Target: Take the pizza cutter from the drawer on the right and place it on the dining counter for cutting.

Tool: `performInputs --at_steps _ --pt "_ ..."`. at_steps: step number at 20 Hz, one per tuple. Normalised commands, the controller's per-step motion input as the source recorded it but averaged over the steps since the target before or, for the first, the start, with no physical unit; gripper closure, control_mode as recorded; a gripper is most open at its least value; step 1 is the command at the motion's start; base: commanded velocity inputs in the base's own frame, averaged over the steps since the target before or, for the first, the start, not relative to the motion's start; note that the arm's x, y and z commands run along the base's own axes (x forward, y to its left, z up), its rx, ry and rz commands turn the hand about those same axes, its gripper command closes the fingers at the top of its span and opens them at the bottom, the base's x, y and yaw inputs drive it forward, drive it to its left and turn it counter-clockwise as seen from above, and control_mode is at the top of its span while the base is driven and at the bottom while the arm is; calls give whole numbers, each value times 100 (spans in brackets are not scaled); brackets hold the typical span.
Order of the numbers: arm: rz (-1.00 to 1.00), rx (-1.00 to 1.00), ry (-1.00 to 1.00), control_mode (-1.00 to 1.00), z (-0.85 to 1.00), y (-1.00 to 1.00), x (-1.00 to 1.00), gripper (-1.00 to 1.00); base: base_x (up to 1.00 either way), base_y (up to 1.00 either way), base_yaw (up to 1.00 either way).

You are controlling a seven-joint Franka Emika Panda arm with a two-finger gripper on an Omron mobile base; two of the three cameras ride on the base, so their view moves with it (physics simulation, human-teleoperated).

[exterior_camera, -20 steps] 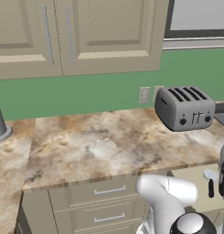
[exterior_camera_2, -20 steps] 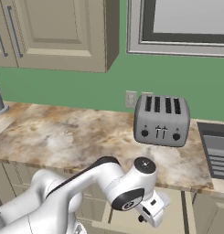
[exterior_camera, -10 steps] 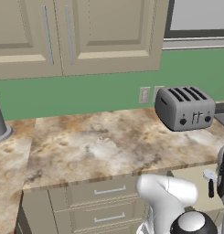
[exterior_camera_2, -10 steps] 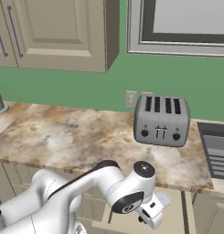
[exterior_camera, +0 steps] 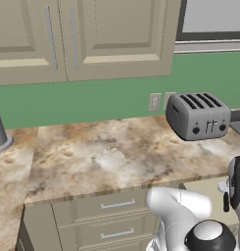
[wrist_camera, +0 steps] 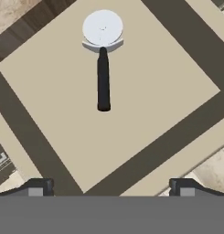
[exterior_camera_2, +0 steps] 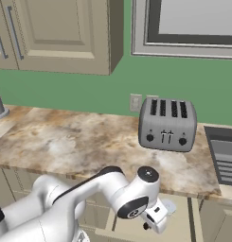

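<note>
Unlabelled pizza cutter in drawer

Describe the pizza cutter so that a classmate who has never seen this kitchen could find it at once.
Look below the marbled worktop to the open beige drawer. The pizza cutter lies flat on its floor, alone: a round pale wheel on a short black handle.

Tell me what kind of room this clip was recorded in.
A rendered home kitchen, most likely: a four-slot toaster on a marbled worktop with green backsplash, beige wall cabinets above, and a pizza cutter lying in an open drawer.
</note>
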Motion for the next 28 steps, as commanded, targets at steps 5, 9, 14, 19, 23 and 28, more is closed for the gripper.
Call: performInputs --at_steps 5,9,14,19,23,28 --pt "0 0 0 -100 -12 0 20 -100 0 0 0" --pt "3 0 0 -100 -21 0 7 -100 0 0 0" --pt "6 0 0 -100 -21 0 1 -100 0 0 0" --pt "9 0 0 -100 -16 0 16 -100 0 0 0" --pt "8 0 0 -100 -22 -3 27 -100 0 0 0" --pt "4 0 0 -100 -22 -16 23 -100 0 0 0"
